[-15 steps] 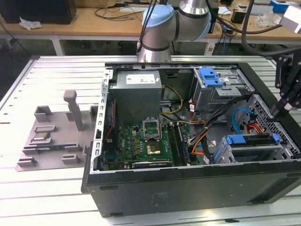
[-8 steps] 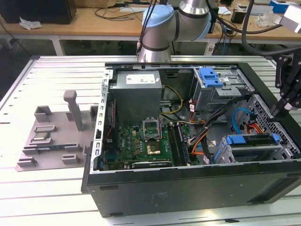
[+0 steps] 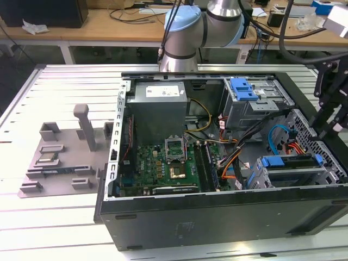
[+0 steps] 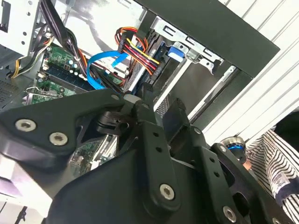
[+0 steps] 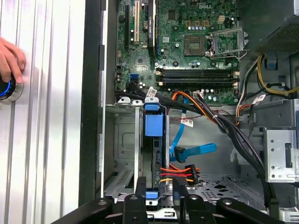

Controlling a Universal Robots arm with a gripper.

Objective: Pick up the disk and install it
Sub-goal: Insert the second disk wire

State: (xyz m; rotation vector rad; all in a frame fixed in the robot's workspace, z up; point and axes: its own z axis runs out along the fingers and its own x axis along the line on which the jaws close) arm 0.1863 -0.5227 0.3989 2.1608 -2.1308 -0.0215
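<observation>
1. Background is one long wooden workbench [image 3: 109, 24] with cables and bits scattered on it.
2. One silver slotted aluminium table [image 3: 54, 217] carries everything.
3. One black tower PC case [image 3: 217, 217] lies on its side on that table with the side panel off.
4. One grey-and-pale-blue robot arm [image 3: 187, 24] comes in from behind the case and reaches over to the exterior view's right.
5. Inside the case there's one big grey power supply box [image 3: 157, 103] and one green motherboard [image 3: 163, 168].
6. One grey plastic parts fixture [image 3: 65, 157] sits on the table at the exterior view's left, just beside the case.
7. One disk [image 5: 154, 125], a silver drive in a blue plastic bracket, stands on edge in the metal drive cage at the near corner of the case on the exterior view's right. One empty blue plastic caddy [image 3: 243, 89] sits in the bay at the far end.
8. One black gripper [image 5: 160, 186] hangs over the case's wall by that cage. Its fingers [image 5: 140, 196] are spread, gripping nothing, with the disk's end in line with the gap.
9. One person's hand [image 5: 9, 58] rests on one round blue-lit button [image 5: 7, 88] on the table.
</observation>
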